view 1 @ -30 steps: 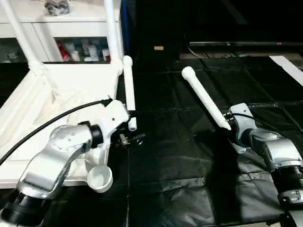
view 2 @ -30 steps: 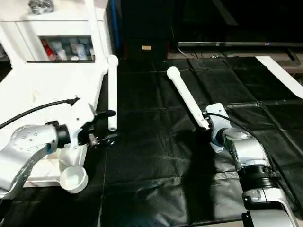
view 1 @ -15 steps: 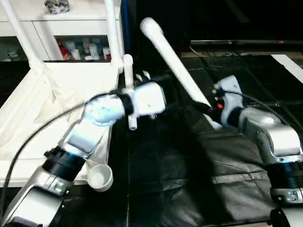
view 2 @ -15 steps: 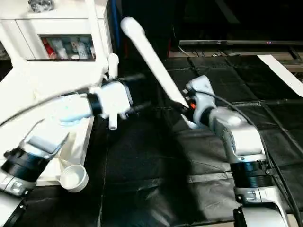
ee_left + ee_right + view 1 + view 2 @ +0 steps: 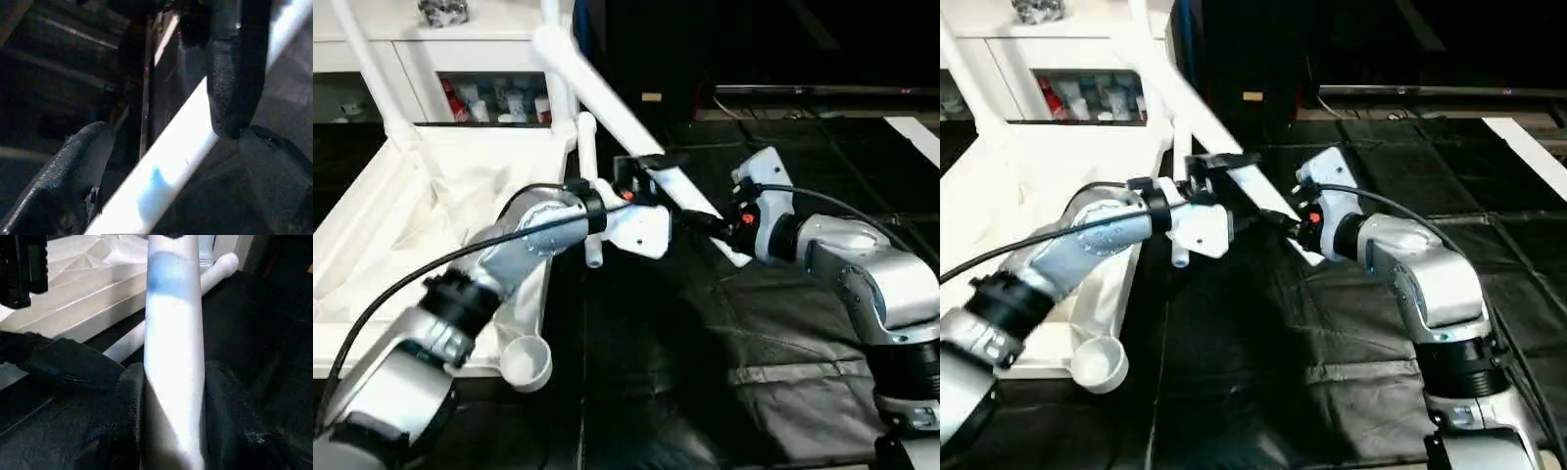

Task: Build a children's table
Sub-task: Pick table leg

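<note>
Right wrist view gives the plainest look at the grip: the right gripper [image 5: 171, 416] has its two black fingers [image 5: 128, 396] pressed on either side of a white table leg [image 5: 172, 333], holding it near its lower end. Left wrist view shows something the head camera cannot: the left gripper [image 5: 156, 132] stands wide open with that same leg [image 5: 171, 161] passing between its fingers, one fingertip [image 5: 234, 98] right against the tube and the other well off it.

From the left eye view, the held leg [image 5: 607, 93] is lifted off the black mat [image 5: 705, 392] and slants up and away from the right gripper [image 5: 710, 223] toward the white cabinet [image 5: 431, 54], its rounded end highest. The upturned table top [image 5: 431, 206] lies on the robot's left, two legs already standing in its far sockets. Another leg [image 5: 588, 186] lies flat along its right edge.
</note>
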